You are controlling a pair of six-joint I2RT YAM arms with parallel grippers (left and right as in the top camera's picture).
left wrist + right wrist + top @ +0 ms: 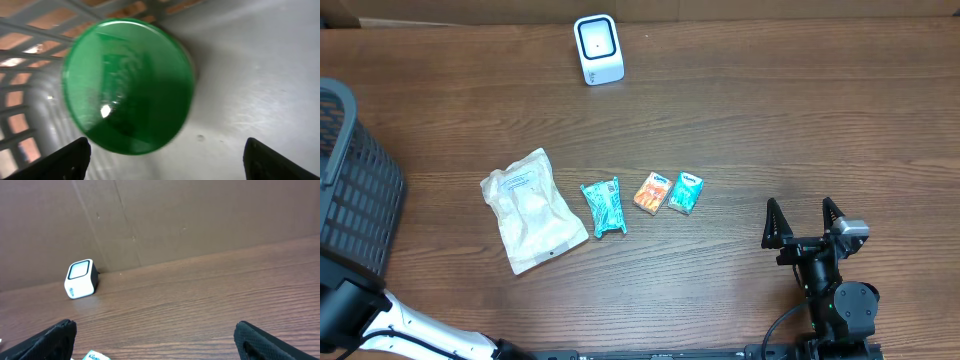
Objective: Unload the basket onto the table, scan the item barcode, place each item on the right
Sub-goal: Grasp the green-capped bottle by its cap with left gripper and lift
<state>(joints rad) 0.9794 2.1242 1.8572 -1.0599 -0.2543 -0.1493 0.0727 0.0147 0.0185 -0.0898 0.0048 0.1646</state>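
**A:** Where is the green round container (pixel 127 85)?

**B:** On the floor of the grey basket (pixel 360 190), far left of the barcode scanner (pixel 598 48). The left gripper (pixel 165 162) hangs over it with its jaws spread wide and nothing between them. I'd judge that item is about to be picked up.

**A:** And the items to scan?

**B:** The white pouch (pixel 532 208), teal packet (pixel 604 205), orange tissue pack (pixel 651 192) and teal tissue pack (pixel 685 192) lie in a row in front of the scanner, spaced for easy picking. The right gripper (pixel 804 222) waits front-right of the scanner, fully spread and empty, probably ready for the nearest pack.
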